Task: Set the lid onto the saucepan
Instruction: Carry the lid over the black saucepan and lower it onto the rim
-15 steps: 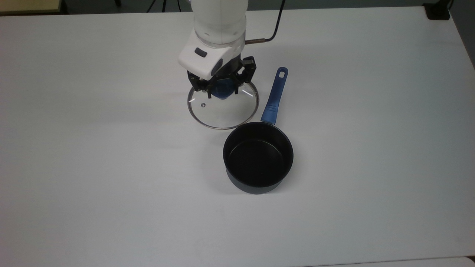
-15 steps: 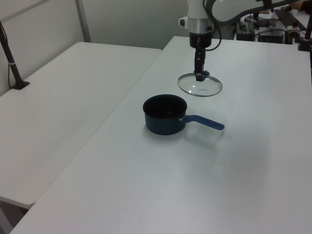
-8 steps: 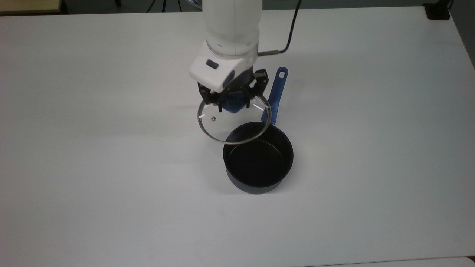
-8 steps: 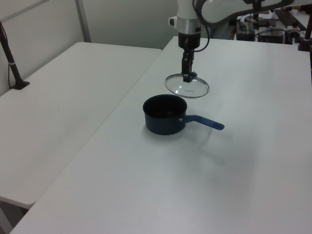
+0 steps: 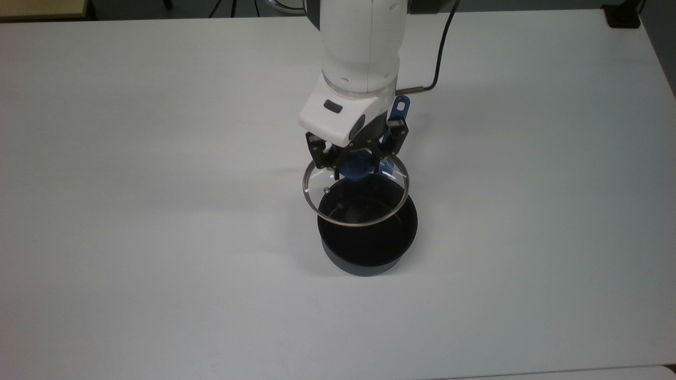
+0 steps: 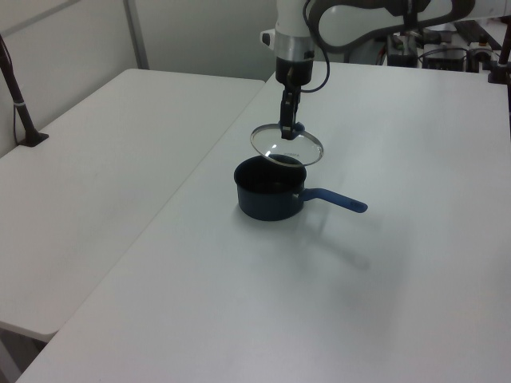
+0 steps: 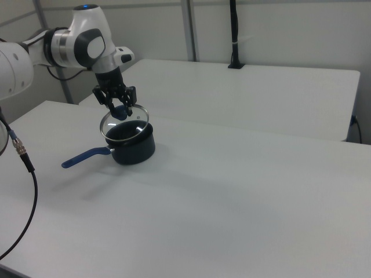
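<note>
My jaws [image 5: 358, 164] pinch the blue knob [image 5: 355, 171] of the glass lid [image 5: 356, 196], held in the air at the centre of the top view. The lid overlaps the upper part of the black saucepan [image 5: 368, 232], which stands on the white desk [image 5: 158, 211] just below centre. I judge the lid off-centre and perhaps tilted, as the left view suggests; lowering now could catch its metal rim on the pan wall, shove the pan, or twist the knob loose.

Saucepan [image 5: 367, 232] handle mostly hidden behind gripper [image 5: 357, 164].
</note>
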Motion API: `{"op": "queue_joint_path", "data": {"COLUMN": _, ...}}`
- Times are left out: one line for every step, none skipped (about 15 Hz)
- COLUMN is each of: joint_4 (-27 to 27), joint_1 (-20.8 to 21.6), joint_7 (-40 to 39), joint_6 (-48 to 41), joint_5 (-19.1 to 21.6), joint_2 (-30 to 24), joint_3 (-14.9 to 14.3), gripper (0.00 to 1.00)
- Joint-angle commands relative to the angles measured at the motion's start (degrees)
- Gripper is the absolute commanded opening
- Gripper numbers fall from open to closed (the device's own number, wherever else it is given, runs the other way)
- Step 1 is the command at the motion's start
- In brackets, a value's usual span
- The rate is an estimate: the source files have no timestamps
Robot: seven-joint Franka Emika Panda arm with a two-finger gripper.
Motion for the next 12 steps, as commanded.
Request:
{"op": "queue_joint_path", "data": {"joint_4": 1.93, "joint_1": 0.53, "joint_7": 2.16, "joint_6": 2.17, "joint_5": 1.34, "joint_2": 1.89, "joint_3": -0.39, "gripper": 0.11}}
{"op": "queue_joint_path", "data": {"joint_4": 1.93, "joint_1": 0.53, "joint_7": 2.34, "joint_6": 2.26, "joint_5": 1.34, "joint_2": 1.89, "joint_3": -0.39, "gripper": 0.11}}
{"op": "queue_joint_path", "data": {"joint_4": 2.01, "joint_1": 0.53, "joint_7": 2.43, "joint_6": 2.34, "joint_5": 1.34, "joint_2": 1.89, "joint_3": -0.39, "gripper": 0.11}}
{"op": "queue_joint_path", "data": {"joint_4": 2.02, "joint_1": 0.61, "joint_7": 2.51, "joint_6": 2.61, "joint_5": 1.34, "joint_2": 1.98, "joint_3": -0.39, "gripper": 0.10}}
{"op": "queue_joint_path", "data": {"joint_4": 2.02, "joint_1": 1.22, "joint_7": 2.60, "joint_6": 3.39, "joint_5": 1.34, "joint_2": 2.41, "joint_3": -0.39, "gripper": 0.10}}
{"op": "queue_joint_path", "data": {"joint_4": 2.02, "joint_1": 1.58, "joint_7": 3.56, "joint_6": 4.01, "joint_5": 1.34, "joint_2": 2.94, "joint_3": -0.39, "gripper": 0.10}}
{"op": "queue_joint_path", "data": {"joint_4": 2.02, "joint_1": 1.58, "joint_7": 3.66, "joint_6": 4.45, "joint_5": 1.34, "joint_2": 3.03, "joint_3": -0.39, "gripper": 0.10}}
{"op": "queue_joint_path", "data": {"joint_4": 2.02, "joint_1": 1.67, "joint_7": 3.66, "joint_6": 4.72, "joint_5": 1.34, "joint_2": 3.12, "joint_3": -0.39, "gripper": 0.10}}
{"op": "queue_joint_path", "data": {"joint_4": 2.02, "joint_1": 1.67, "joint_7": 3.66, "joint_6": 4.89, "joint_5": 1.34, "joint_2": 3.29, "joint_3": -0.39, "gripper": 0.10}}
{"op": "queue_joint_path", "data": {"joint_4": 2.10, "joint_1": 1.67, "joint_7": 3.75, "joint_6": 5.59, "joint_5": 1.34, "joint_2": 3.73, "joint_3": -0.39, "gripper": 0.10}}
{"op": "queue_joint_path", "data": {"joint_4": 2.71, "joint_1": 1.67, "joint_7": 3.83, "joint_6": 6.12, "joint_5": 1.34, "joint_2": 3.91, "joint_3": -0.39, "gripper": 0.10}}
{"op": "queue_joint_path", "data": {"joint_4": 2.81, "joint_1": 1.67, "joint_7": 3.83, "joint_6": 6.21, "joint_5": 1.34, "joint_2": 4.35, "joint_3": -0.39, "gripper": 0.10}}
